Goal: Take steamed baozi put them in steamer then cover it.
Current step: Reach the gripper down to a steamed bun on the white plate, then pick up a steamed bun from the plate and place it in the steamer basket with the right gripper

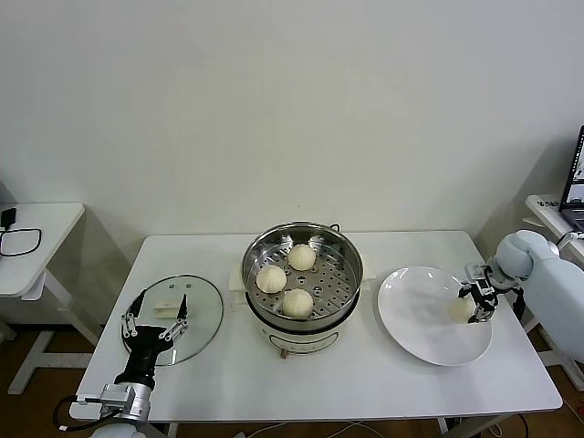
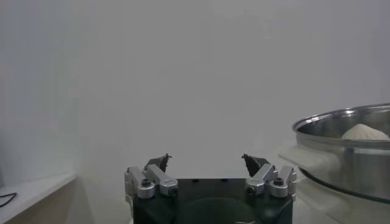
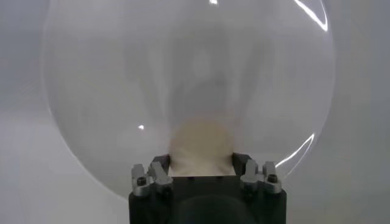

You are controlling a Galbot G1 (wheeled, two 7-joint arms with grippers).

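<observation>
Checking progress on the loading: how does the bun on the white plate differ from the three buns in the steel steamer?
The cream-white round bun on the flat white plate sits alone between the right gripper fingers; the three cream-white buns in the shiny steel steamer lie untouched on its perforated tray. All look alike in colour and size.

left gripper [image 1: 155, 321] spread wide, right gripper [image 1: 476, 305] pinched
</observation>
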